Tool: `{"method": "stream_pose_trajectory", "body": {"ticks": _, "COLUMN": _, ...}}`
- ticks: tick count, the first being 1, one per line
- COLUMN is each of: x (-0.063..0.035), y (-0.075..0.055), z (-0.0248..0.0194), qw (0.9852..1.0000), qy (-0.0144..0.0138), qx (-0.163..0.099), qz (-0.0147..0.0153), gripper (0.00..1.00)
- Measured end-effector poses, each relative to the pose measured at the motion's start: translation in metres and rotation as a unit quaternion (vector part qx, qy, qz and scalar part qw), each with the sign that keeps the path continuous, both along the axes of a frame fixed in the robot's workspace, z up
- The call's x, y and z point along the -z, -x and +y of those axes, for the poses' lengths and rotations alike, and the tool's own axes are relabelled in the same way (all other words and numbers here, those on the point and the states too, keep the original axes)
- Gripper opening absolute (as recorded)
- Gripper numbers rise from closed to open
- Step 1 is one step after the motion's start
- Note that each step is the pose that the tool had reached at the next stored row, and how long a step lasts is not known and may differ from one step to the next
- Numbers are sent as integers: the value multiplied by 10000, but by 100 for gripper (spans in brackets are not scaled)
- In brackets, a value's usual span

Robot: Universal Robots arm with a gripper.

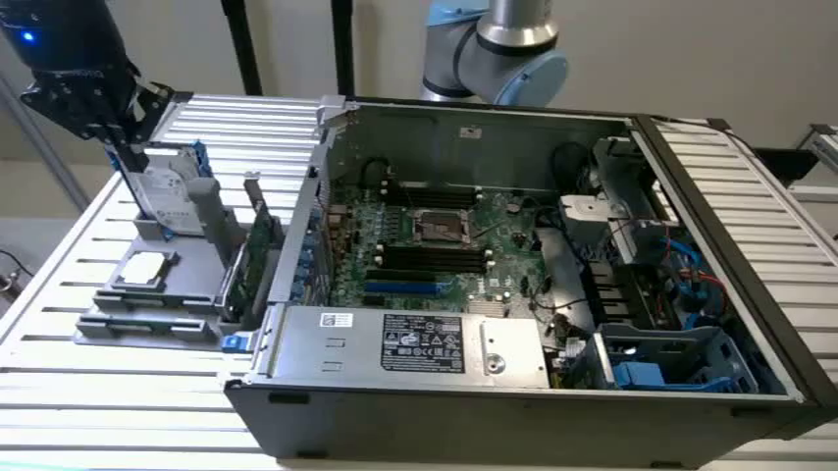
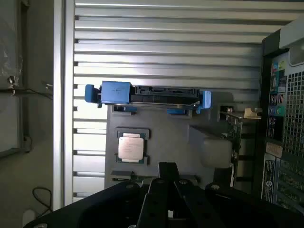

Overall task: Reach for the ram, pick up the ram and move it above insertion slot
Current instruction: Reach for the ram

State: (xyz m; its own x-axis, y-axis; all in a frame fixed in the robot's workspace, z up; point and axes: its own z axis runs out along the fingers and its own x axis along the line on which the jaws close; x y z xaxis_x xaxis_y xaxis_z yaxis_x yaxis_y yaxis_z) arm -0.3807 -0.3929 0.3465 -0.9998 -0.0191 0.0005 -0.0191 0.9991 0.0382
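The hand point(image 2: 167, 167) hangs closed and empty over the ram point(image 2: 127, 177); open it and align squarely with the stick before descending.

Your arm point(image 1: 504, 49) shows a silver-and-blue joint at the back of the exterior view, and its black wrist end sits far over at that view's left. Your gripper point(image 1: 133, 162) hangs there pointing down, slightly tilted, jaws closed on each other. In the wrist view the fingers point(image 2: 164, 173) meet tip to tip.
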Motion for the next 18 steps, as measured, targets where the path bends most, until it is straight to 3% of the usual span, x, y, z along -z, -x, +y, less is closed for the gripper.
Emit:
{"method": "stream_pose_trajectory", "body": {"ticks": 14, "x": -1, "y": 0, "z": -2, "qw": 10000, "qy": 1, "qx": 0, "qz": 1, "gripper": 11}}
{"method": "stream_pose_trajectory", "body": {"ticks": 16, "x": -1, "y": 1, "z": -31, "qw": 10000, "qy": 0, "qx": 1, "qz": 1, "gripper": 11}}
{"method": "stream_pose_trajectory", "body": {"ticks": 18, "x": 0, "y": -2, "z": -90, "qw": 10000, "qy": 0, "qx": 0, "qz": 0, "gripper": 11}}
